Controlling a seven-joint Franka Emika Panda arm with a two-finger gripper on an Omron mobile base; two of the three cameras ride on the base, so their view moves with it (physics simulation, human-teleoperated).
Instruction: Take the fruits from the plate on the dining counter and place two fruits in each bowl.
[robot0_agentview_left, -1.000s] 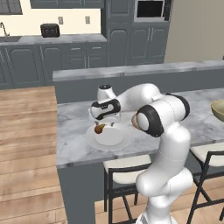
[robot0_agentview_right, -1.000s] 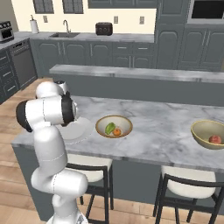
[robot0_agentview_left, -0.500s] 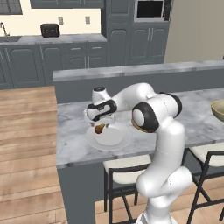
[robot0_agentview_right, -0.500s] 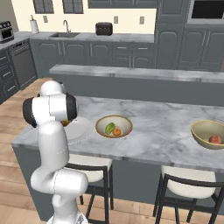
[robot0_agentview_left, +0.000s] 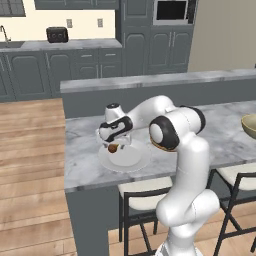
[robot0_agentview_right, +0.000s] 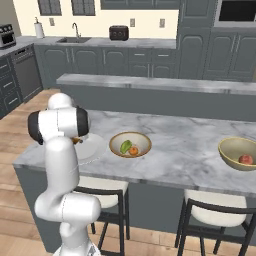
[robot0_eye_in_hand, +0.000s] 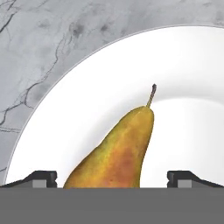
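A brown pear (robot0_eye_in_hand: 116, 155) lies alone on the white plate (robot0_eye_in_hand: 175, 78), stem pointing away from the hand. My gripper (robot0_eye_in_hand: 113, 178) is open, with one fingertip (robot0_eye_in_hand: 41, 178) on each side of the pear's wide end. From the left base view the gripper (robot0_agentview_left: 114, 144) hangs just over the pear (robot0_agentview_left: 113, 148) on the plate (robot0_agentview_left: 131, 159), at the left of the dining counter (robot0_agentview_left: 80, 160). The near bowl (robot0_agentview_right: 131, 144) holds a green fruit (robot0_agentview_right: 125, 146) and an orange one (robot0_agentview_right: 133, 150). In the far bowl (robot0_agentview_right: 239, 152) sits a reddish fruit (robot0_agentview_right: 245, 159).
A raised ledge (robot0_agentview_left: 150, 80) runs along the far side of the counter. Stools (robot0_agentview_right: 210, 210) stand under its near edge. A toaster (robot0_agentview_left: 57, 34) sits on the back worktop. My own elbow (robot0_agentview_left: 165, 132) hides the near bowl in the left base view.
The hand has dropped and shifted slightly left, down onto the pear on the plate. The jaws have stayed wide; the fruits in both bowls have not moved.
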